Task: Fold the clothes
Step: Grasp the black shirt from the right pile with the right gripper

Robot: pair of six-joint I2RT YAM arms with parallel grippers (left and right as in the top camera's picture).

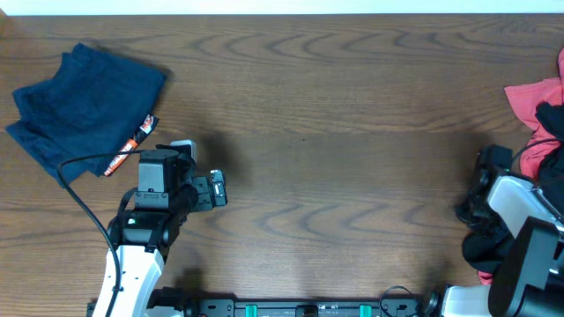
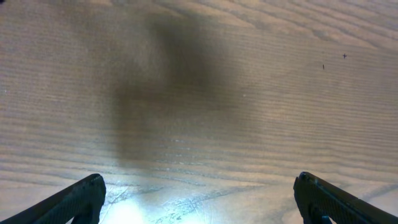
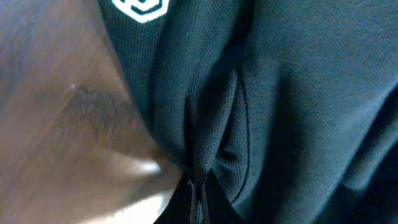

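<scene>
A folded navy blue garment (image 1: 84, 101) lies at the table's far left. A pinkish-red garment (image 1: 539, 119) is bunched at the right edge. The black T-shirt (image 3: 280, 93), with a white logo mark (image 3: 142, 9), fills the right wrist view; in the overhead view it shows as a dark bunch (image 1: 483, 246) under the right arm. My right gripper (image 3: 198, 196) is shut on a pinched fold of the black T-shirt. My left gripper (image 2: 199, 199) is open and empty over bare wood, right of the navy garment; it also shows in the overhead view (image 1: 216, 189).
The wooden table (image 1: 335, 132) spans the view. A black cable (image 1: 84, 163) loops from the left arm across the navy garment's near edge. An orange and white tag (image 1: 132, 145) sticks out beside that garment.
</scene>
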